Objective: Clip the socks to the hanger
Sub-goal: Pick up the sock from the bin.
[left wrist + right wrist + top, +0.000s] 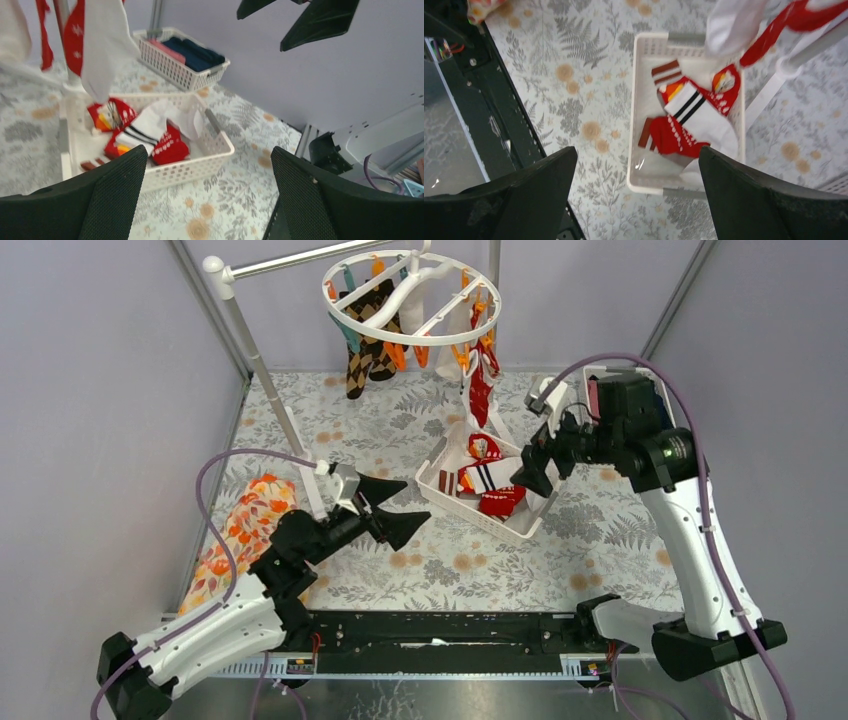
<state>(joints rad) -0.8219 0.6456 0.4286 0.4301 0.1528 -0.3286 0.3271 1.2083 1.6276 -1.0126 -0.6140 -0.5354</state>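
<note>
Plainly, left pincer point(417, 500) and right pincer point(527, 488) gape empty, the right partly hiding socks point(488, 480).

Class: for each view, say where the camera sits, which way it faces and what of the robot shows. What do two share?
Top external: above and behind, facing down at the hanger; left arm and right arm show.
Left wrist: on the left arm, facing across at the sock basket; left gripper open, right gripper at top.
Right wrist: facing down into the sock basket; right gripper open.
Shared: both wrist views show the socks in it.
</note>
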